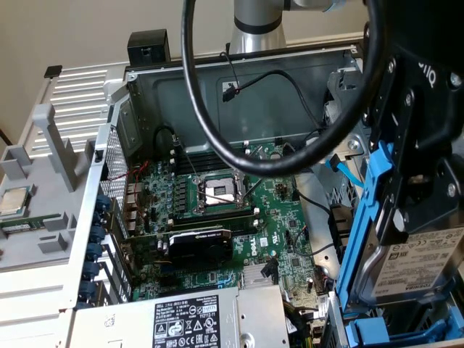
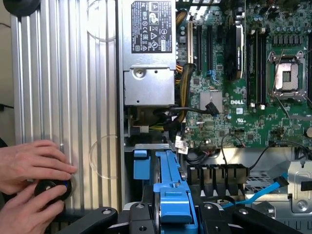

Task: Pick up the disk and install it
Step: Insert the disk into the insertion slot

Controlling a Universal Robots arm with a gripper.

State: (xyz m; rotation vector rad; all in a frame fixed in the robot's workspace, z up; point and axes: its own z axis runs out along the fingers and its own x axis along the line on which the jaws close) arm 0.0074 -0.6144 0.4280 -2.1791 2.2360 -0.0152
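The disk is a silver hard drive with a white barcode label, clipped in a blue plastic carrier frame. It hangs upright at the exterior view's right, above the corner of the open computer case. My black gripper reaches down from above and is shut on the disk. In the wrist view the carrier's blue edge runs between my gripper fingers, over the drive bay beside the motherboard.
The green motherboard with a graphics card lies in the case, and a grey power supply sits beside it. A thick black cable loops in front. Another blue carrier sits below. A person's hands hold a black knob on the ribbed side panel.
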